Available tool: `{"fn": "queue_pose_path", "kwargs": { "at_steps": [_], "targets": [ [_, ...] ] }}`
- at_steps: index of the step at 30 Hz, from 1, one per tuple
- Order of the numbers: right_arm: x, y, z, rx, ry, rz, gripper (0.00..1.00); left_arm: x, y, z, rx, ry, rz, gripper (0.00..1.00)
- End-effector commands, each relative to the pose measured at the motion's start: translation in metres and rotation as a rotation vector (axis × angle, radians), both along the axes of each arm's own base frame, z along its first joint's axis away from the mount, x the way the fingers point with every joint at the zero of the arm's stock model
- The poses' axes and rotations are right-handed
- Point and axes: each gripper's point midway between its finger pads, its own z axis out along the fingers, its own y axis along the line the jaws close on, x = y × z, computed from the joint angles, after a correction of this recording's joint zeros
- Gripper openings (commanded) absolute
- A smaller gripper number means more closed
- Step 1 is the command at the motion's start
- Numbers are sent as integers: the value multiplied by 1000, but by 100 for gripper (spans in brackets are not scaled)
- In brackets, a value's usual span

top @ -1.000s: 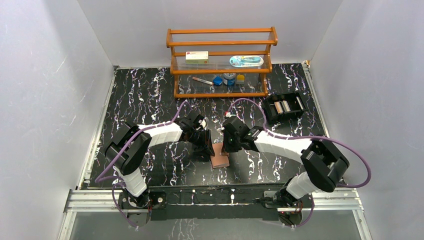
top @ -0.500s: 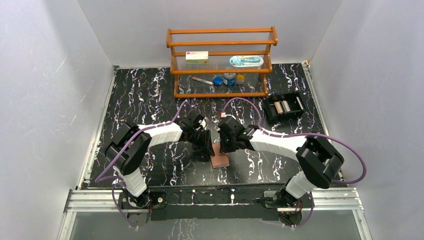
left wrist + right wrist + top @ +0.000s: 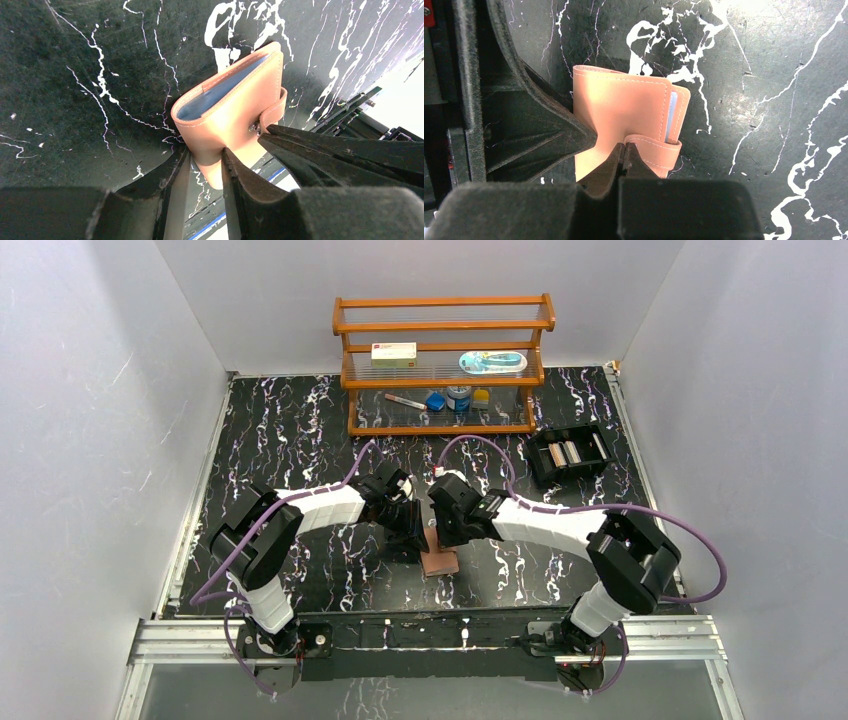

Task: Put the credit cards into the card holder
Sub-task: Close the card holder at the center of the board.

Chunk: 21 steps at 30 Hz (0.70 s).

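The card holder (image 3: 440, 562), a tan-pink leather wallet, stands on edge near the table's front middle. My left gripper (image 3: 205, 165) is shut on its lower corner, one finger on each side (image 3: 412, 540). Bluish sleeves show along the wallet's (image 3: 235, 107) top edge in the left wrist view. My right gripper (image 3: 624, 146) is shut, its tips together against the end of the snap tab (image 3: 659, 150); I cannot tell if the tab is pinched. The right gripper (image 3: 440, 532) meets the wallet from the right. Small whitish credit cards (image 3: 564, 452) stand in the black tray, far from both grippers.
The black compartment tray (image 3: 590, 468) sits at the back right. A wooden shelf rack (image 3: 444, 365) at the back holds a white box (image 3: 394, 354), a blue-white item and small bottles. White walls close in the black marbled table (image 3: 290, 430).
My right arm has shifted left, bringing its shut gripper closer against the wallet. The left gripper keeps its hold and the wallet stays in place.
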Motion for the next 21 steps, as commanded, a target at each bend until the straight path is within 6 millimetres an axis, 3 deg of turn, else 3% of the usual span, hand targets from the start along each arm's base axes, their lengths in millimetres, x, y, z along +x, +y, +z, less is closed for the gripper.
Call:
{"fn": "queue_pose_path", "kwargs": {
  "at_steps": [1, 15, 21],
  "targets": [
    [-12, 11, -5, -9, 32, 33, 0, -7, -1, 2, -8, 22, -15, 27],
    [-16, 7, -23, -81, 50, 40, 0, -9, 0, 0, -12, 30, -4, 26],
    [-22, 0, -47, -132, 87, 64, 0, -11, 0, -1, -17, 37, -4, 26]
  ]
}}
